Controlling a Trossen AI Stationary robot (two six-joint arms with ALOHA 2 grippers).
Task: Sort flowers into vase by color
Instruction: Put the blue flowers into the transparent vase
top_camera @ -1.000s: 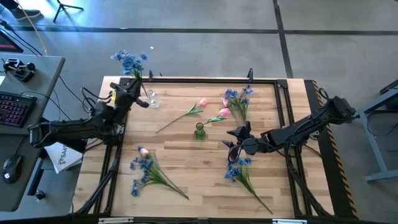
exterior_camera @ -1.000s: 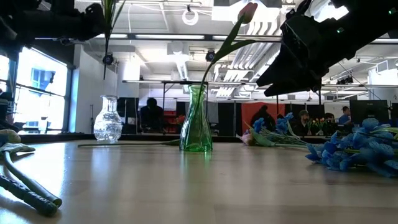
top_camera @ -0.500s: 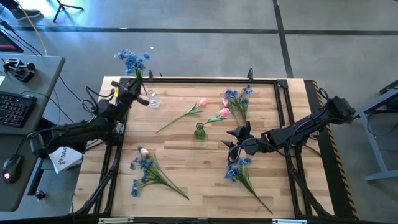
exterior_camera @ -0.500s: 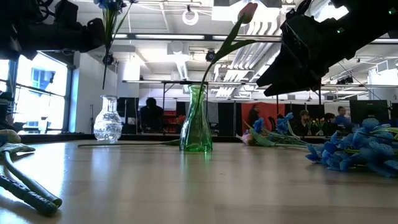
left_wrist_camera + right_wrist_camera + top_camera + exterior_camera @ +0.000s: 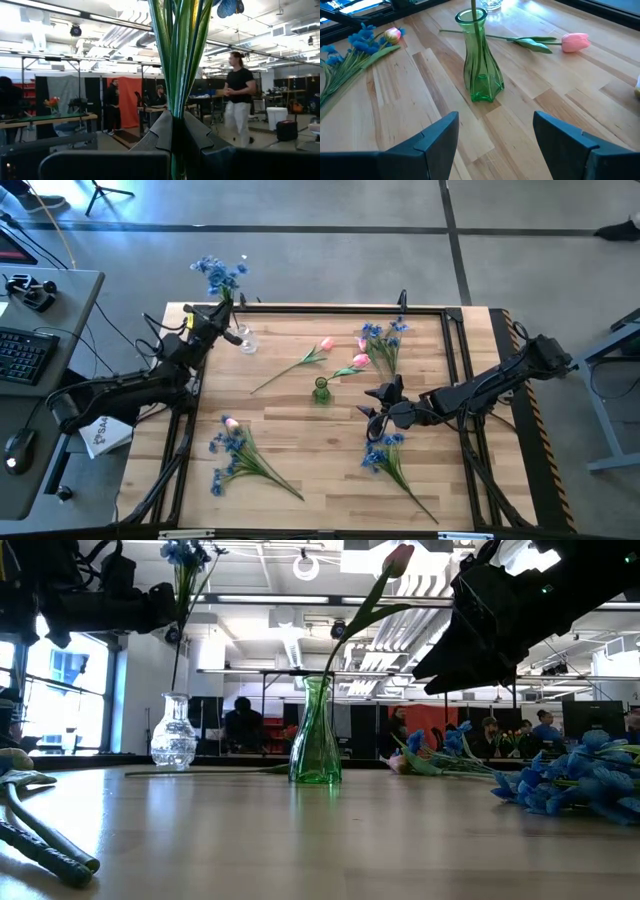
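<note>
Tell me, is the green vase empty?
No. The green vase stands upright with one pink tulip in it; its stem shows inside the glass in the right wrist view.

No legible text or labels on the table.

Two vases stand on the table, the green vase (image 5: 320,390) and a clear vase (image 5: 245,340) to its far left, with three blue sprays (image 5: 232,456) around the green one and four pink tulips (image 5: 326,345), one inside it.
</note>
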